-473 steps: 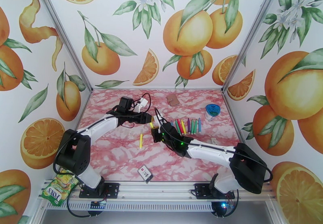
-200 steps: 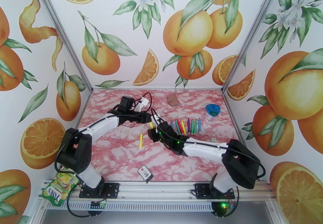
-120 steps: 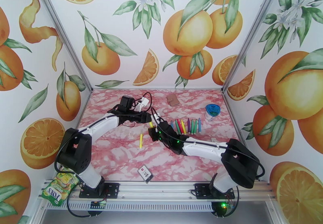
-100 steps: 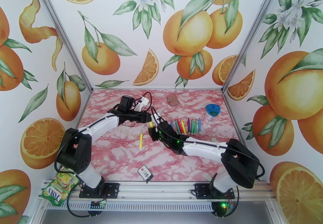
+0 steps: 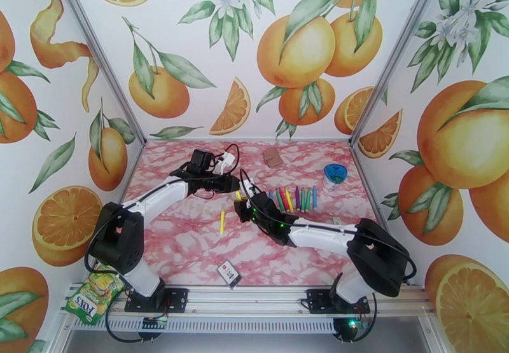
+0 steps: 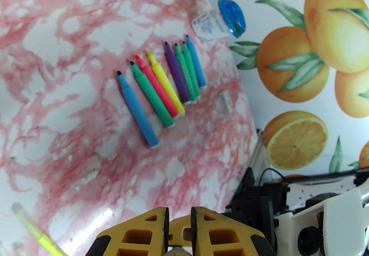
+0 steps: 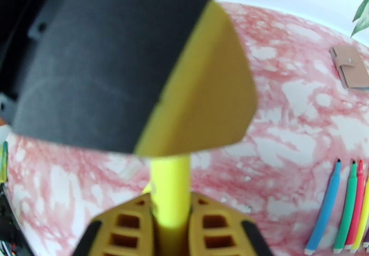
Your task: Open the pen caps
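A yellow pen (image 7: 170, 187) hangs above the table, gripped at both ends. My right gripper (image 7: 170, 208) is shut on its lower part. My left gripper (image 6: 179, 215) is shut on its other end, and its black-and-yellow finger (image 7: 138, 68) hides that end and any cap there. In the top view, the left gripper (image 5: 235, 188) and right gripper (image 5: 242, 207) almost touch over the table's middle. A second yellow pen (image 5: 222, 222) lies just left of them. Several coloured pens (image 6: 161, 91) lie in a row to the right, most tapering to a small dark tip.
A round blue-lidded container (image 5: 333, 175) stands at the far right. At the back lies a brown wallet (image 5: 273, 157). A black-and-white card (image 5: 230, 274) rests near the front edge. There is a small white piece (image 5: 337, 222) right of the pen row.
The right gripper has moved up and left toward the left gripper, so the two have closed in on the yellow pen. Almost nothing has moved in the last half second.
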### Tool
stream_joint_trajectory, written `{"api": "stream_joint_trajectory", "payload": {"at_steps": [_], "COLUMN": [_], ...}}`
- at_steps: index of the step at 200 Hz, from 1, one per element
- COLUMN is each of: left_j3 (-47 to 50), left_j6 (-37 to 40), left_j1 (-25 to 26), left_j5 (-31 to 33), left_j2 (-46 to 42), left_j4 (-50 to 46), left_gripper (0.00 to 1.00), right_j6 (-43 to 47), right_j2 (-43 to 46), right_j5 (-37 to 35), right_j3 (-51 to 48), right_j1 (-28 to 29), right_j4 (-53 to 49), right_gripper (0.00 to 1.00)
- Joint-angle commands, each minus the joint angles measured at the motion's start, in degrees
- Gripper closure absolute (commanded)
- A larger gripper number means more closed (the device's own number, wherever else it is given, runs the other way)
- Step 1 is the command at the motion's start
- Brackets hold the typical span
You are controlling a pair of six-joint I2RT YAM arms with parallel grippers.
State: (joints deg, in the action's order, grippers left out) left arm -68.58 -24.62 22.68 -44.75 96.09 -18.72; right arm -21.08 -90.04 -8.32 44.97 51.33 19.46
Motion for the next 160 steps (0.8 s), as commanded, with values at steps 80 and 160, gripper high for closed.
{"api": "stream_joint_trajectory", "payload": {"at_steps": [80, 160], "left_j3": [-4.2, -4.5], "left_j6": [-3.3, -4.6], "left_j1": [-5.5, -7.5], "left_j5": [13.2, 14.2], "left_j2": [-2.6, -2.9], "left_j4": [4.8, 4.5], "left_gripper": [1.0, 1.0], "right_j6": [1.8, 2.2], "right_j2": [0.5, 0.9], "right_j5": [0.6, -0.6], "right_j3": [-4.1, -5.7], "right_j1": [1.7, 2.0], "right_j4": [-0.8, 0.1], "right_gripper": [1.0, 1.0]}}
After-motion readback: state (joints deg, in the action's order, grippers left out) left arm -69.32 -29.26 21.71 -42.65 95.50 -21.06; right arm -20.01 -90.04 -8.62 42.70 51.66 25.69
